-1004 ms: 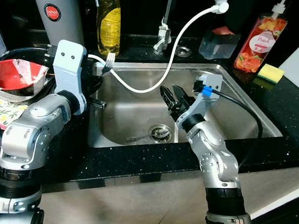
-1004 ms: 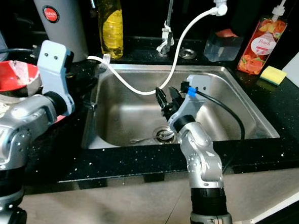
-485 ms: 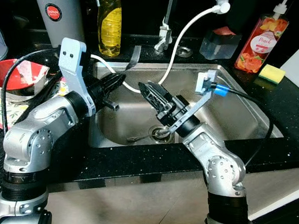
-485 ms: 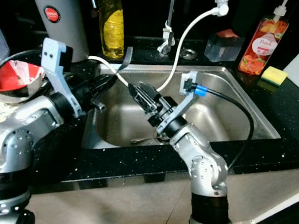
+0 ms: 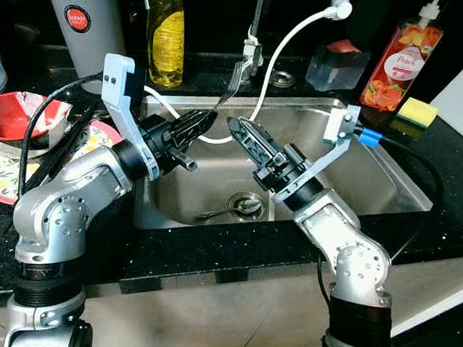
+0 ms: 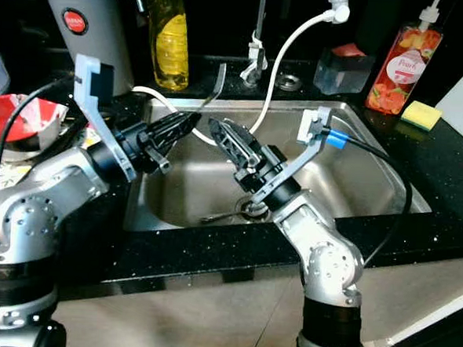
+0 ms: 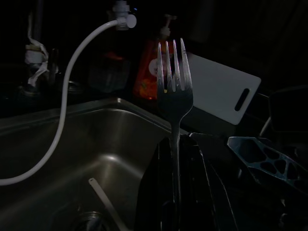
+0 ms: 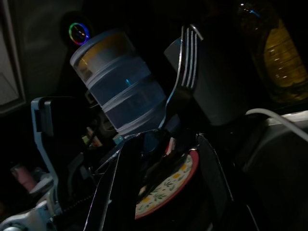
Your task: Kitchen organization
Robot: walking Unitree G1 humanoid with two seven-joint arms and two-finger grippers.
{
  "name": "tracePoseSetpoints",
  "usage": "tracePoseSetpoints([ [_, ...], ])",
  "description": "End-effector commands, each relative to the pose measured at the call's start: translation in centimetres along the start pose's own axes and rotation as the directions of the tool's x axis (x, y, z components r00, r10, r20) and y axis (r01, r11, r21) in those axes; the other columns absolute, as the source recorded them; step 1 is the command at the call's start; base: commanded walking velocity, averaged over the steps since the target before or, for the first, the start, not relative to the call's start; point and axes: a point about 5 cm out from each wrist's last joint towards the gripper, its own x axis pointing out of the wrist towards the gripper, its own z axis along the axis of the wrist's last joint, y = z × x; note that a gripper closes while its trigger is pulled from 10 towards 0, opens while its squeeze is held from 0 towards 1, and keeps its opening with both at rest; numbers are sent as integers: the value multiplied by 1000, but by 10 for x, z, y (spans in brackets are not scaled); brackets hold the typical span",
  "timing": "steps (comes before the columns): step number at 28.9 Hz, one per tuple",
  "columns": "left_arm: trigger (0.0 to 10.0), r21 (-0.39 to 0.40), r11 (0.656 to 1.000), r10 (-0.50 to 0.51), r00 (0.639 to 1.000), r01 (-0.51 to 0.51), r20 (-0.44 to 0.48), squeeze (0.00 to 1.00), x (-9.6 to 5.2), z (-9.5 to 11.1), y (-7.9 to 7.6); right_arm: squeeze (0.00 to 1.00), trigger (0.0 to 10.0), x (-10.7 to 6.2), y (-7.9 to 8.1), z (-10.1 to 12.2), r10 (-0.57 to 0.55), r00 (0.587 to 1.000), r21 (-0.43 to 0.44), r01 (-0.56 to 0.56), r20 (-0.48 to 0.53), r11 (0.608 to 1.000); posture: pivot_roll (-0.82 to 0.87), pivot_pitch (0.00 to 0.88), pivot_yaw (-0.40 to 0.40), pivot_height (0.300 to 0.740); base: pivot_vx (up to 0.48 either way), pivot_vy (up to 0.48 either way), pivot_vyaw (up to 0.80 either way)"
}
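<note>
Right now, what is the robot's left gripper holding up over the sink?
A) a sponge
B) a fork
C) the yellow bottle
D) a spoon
B: the left gripper is shut on the handle of a fork, its tines pointing up above the sink.

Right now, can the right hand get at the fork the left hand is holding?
Probably yes. The left hand holds the fork upright over the sink, tines up. The right hand sits open just beside it, with nothing between them; the white hose runs behind.
</note>
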Motion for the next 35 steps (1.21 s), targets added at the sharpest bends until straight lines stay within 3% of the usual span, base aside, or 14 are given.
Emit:
tracePoseSetpoints([
  [1, 10000, 7, 997, -75, 997, 75, -12, 0, 2, -2, -11, 0, 10000, -1, 4, 4, 12, 1000, 2, -12, 7, 1000, 40, 0, -38, 740, 0, 0, 0],
  [21, 10000, 39, 991, -125, 990, 127, -65, 0, 2, -7, -19, 0, 10000, -3, 6, 11, 28, 999, 33, -29, 27, 999, 39, 0, -41, 740, 0, 0, 0],
  [25, 10000, 46, 992, -111, 992, 114, -67, 0, 0, -7, -16, 0, 3176, -4, 5, 12, 14, 1000, 15, -14, 27, 1000, 39, 0, -41, 740, 0, 0, 0],
  [26, 10000, 46, 992, -111, 992, 114, -67, 0, 0, -7, -16, 0, 3176, -4, 5, 12, 14, 1000, 15, -14, 27, 1000, 39, 0, -41, 740, 0, 0, 0],
  [27, 10000, 47, 992, -112, 991, 115, -69, 0, 0, -7, -17, 0, 1843, -4, 5, 12, 19, 999, 17, -19, 27, 1000, 40, 0, -43, 740, 0, 0, 0],
  [28, 10000, 48, 992, -112, 991, 116, -70, 0, 0, -7, -17, 0, 1059, -4, 5, 12, 23, 999, 18, -23, 28, 1000, 40, 0, -43, 740, 0, 0, 0],
  [29, 10000, 49, 992, -113, 991, 117, -71, 0, 0, -8, -18, 0, 1059, -4, 6, 12, 25, 999, 19, -26, 29, 999, 40, 0, -43, 740, 0, 0, 0],
  [30, 10000, 49, 992, -112, 991, 116, -72, 0, 0, -8, -18, 0, 0, -4, 6, 12, 28, 999, 20, -28, 29, 999, 40, 0, -43, 740, 0, 0, 0],
  [35, 10000, 52, 992, -109, 991, 113, -74, 0, 0, -8, -18, 0, 0, -4, 7, 12, 37, 999, 24, -38, 29, 999, 40, 0, -45, 740, 0, 0, 0],
])
